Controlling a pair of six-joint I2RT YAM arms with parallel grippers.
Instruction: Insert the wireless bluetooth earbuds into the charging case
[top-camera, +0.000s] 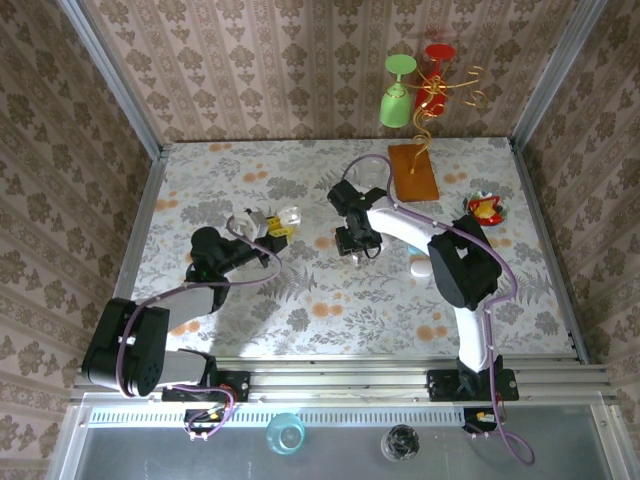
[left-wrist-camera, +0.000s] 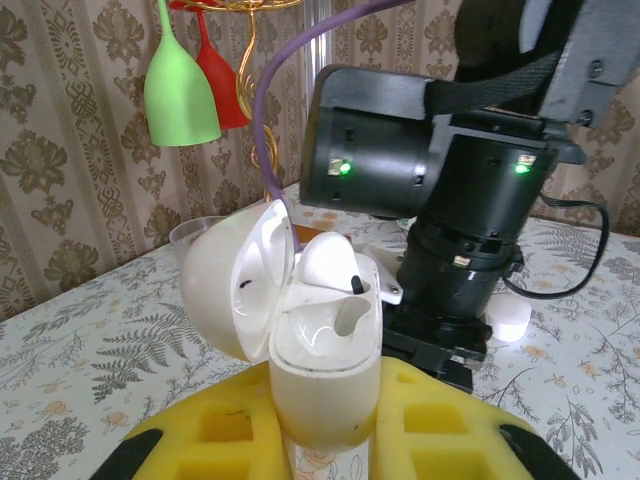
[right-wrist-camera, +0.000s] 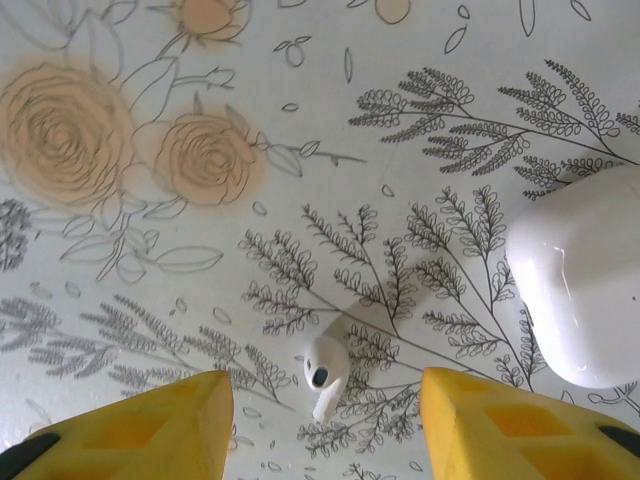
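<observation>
My left gripper (left-wrist-camera: 325, 405) is shut on the lower body of a white charging case (left-wrist-camera: 325, 350), held upright with its lid swung open to the left. One white earbud (left-wrist-camera: 330, 262) sits in the case's far slot, and the near slot is empty. From above, that gripper (top-camera: 272, 228) and case (top-camera: 287, 214) hang over the table's left middle. My right gripper (right-wrist-camera: 323, 400) is open and points straight down. Another white earbud (right-wrist-camera: 326, 368) lies on the tablecloth between its yellow pads (right-wrist-camera: 180, 420), touching neither. In the top view the right gripper (top-camera: 360, 250) is at the table's centre.
A closed white pebble-shaped case (right-wrist-camera: 585, 280) lies just right of the right gripper, also visible from above (top-camera: 422, 267). A gold stand on a brown base (top-camera: 413, 172) holds green and red glasses (top-camera: 397, 100) at the back. A red-yellow object (top-camera: 485, 208) sits at the right edge.
</observation>
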